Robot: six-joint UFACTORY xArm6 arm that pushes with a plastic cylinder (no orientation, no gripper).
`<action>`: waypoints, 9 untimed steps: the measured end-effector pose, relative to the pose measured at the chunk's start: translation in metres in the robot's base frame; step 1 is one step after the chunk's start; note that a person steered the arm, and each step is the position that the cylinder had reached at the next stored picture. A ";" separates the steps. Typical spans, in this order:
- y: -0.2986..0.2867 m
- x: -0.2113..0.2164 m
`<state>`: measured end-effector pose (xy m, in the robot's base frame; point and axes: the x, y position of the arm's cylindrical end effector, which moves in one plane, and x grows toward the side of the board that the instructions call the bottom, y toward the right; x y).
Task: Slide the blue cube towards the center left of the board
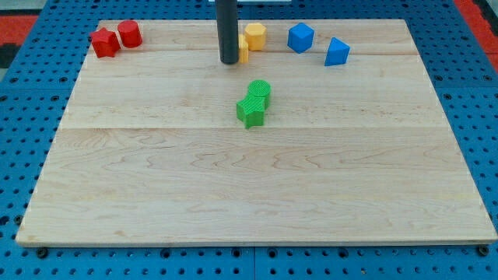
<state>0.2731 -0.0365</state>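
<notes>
Blue cube (300, 36) sits near view's top, right of centre; blue wedge-ish block (337, 51) just right of it, apart. My tip (229, 61) is well left of the cube, touching/hiding part of 1 of 2 yellow blocks (254, 36). No pincer, just a rod. 2 green blocks (254, 103) mid-board, 2 red blocks (116, 38) top left on wooden board (249, 194).

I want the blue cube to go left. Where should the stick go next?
Probably my tip should travel to the view's right, past the blue cube, so it can push leftward. Now it sits left of it, beside the yellow blocks.
</notes>
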 end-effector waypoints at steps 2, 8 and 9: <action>-0.077 -0.014; 0.062 0.006; 0.091 -0.011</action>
<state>0.2622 0.0542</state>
